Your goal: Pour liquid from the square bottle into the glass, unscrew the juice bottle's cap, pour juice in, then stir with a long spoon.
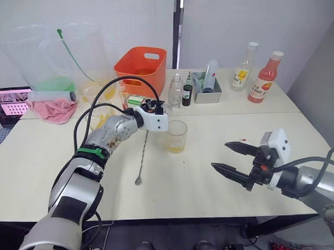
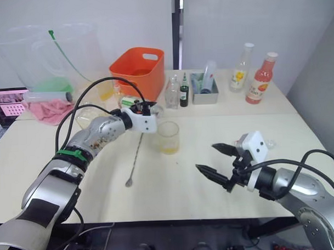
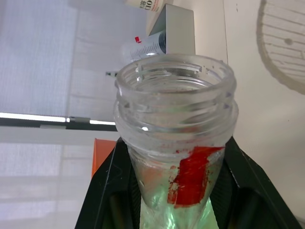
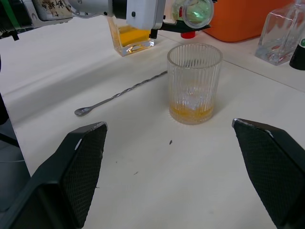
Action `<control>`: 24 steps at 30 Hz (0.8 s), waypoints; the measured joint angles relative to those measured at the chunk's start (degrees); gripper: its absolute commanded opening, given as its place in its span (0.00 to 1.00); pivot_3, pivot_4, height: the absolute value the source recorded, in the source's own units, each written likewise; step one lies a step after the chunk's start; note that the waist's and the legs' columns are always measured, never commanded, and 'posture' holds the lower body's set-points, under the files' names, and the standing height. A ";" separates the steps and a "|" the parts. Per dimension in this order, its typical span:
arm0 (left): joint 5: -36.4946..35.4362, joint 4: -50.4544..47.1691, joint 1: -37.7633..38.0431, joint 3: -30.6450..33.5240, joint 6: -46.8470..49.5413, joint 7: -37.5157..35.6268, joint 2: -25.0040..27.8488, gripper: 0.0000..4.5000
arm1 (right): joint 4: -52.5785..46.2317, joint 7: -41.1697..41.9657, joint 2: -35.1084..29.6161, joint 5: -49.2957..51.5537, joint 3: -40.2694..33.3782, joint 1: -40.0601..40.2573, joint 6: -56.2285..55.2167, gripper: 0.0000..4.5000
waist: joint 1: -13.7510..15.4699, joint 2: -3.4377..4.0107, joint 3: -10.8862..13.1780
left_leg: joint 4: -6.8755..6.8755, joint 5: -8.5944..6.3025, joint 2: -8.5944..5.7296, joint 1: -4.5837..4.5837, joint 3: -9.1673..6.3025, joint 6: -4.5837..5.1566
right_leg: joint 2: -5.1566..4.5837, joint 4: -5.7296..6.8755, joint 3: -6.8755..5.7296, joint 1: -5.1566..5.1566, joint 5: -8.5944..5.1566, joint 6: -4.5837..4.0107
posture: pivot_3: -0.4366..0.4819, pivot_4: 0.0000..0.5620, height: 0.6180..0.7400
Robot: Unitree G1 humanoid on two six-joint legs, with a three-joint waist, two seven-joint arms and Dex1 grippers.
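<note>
Ribbed clear glass (image 4: 194, 82); twisted shiny metal long spoon (image 4: 121, 95).

The left gripper (image 1: 155, 108) covers most of the juice bottle (image 3: 177, 157), so its label is hidden. The square bottle (image 4: 129, 37) sits behind that gripper, perhaps touching it; top hidden.

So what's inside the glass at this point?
The glass holds a shallow layer of yellow liquid at the bottom; the rest is unfilled. The left end effector holds the uncapped juice bottle beside it, nothing pouring visibly.
</note>
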 measured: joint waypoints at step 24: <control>5.94 -2.61 0.07 -3.05 -1.73 5.53 1.18 0.32 | 0.42 1.82 -1.24 -0.65 -1.80 1.33 -1.05 0.99 | 0.04 0.00 0.00 | 0.04 0.00 -0.01 -0.01 0.00 0.00 | -0.01 0.02 0.00 0.00 0.00 0.00 | 0.48 0.27 1.00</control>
